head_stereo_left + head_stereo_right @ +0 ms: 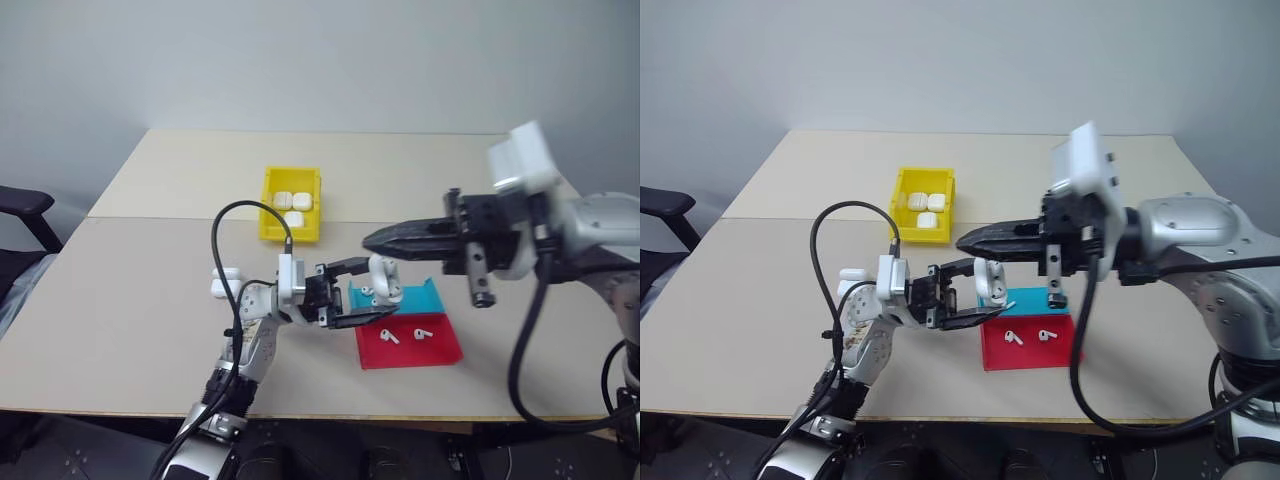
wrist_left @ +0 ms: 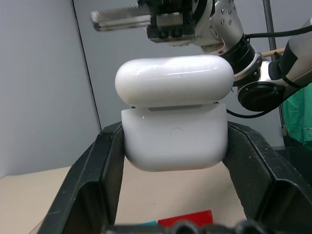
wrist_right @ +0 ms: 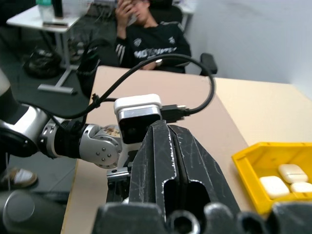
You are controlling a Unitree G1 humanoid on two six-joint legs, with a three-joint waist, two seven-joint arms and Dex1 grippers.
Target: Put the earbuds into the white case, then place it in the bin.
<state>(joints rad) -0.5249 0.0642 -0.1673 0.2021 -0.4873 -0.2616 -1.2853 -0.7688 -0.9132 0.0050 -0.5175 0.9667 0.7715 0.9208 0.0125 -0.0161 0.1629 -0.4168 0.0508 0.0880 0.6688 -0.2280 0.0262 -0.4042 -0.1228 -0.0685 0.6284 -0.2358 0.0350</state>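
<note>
My left gripper (image 1: 382, 288) is shut on the white case (image 1: 385, 278), held well above the left side of the tray. In the left wrist view the white case (image 2: 174, 131) sits between the two black fingers (image 2: 95, 170), its lid standing open. My right gripper (image 1: 370, 240) is shut with nothing in it, pointing left, its tip just above the case. Two earbuds (image 1: 390, 337) (image 1: 420, 333) lie in the red part of the tray. The yellow bin (image 1: 270, 215) stands farther back and holds three white cases (image 1: 291, 203).
The shallow teal-and-red tray (image 1: 440, 350) lies near the table's front edge. Another white case (image 1: 225, 284) rests on the table beside my left forearm. In the right wrist view a seated person (image 3: 146, 39) is beyond the table's left edge.
</note>
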